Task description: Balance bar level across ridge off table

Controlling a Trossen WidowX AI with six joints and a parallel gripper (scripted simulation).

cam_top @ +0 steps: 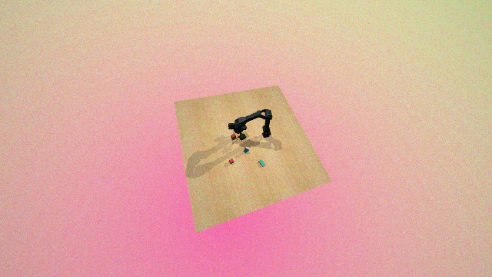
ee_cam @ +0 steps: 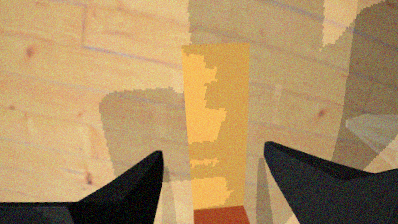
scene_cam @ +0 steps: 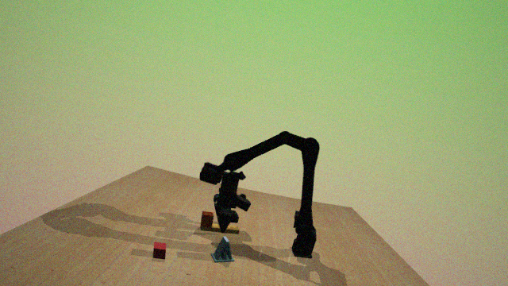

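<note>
The bar (scene_cam: pixel 234 229) (ee_cam: pixel 232 110) is flat and yellow and lies on the table, with an orange-red block (cam_top: pixel 233 136) (scene_cam: pixel 206 220) (ee_cam: pixel 221 216) standing on one end. My gripper (scene_cam: pixel 224 229) (ee_cam: pixel 214 153) is open and points down over the bar. In the wrist view its fingertips are on either side of the yellow part, with a gap on each side; their exact height above the table is hard to tell. The teal ridge (cam_top: pixel 246 150) (scene_cam: pixel 223 252) stands upright on its base with nothing on it.
A red cube (cam_top: pixel 231 161) (scene_cam: pixel 159 250) sits on the wooden table (cam_top: pixel 231 196) (scene_cam: pixel 99 254), to the left of the ridge in the top and exterior views. A green block (cam_top: pixel 261 163) lies beyond the ridge, away from the arm. The arm's shadows cross the table.
</note>
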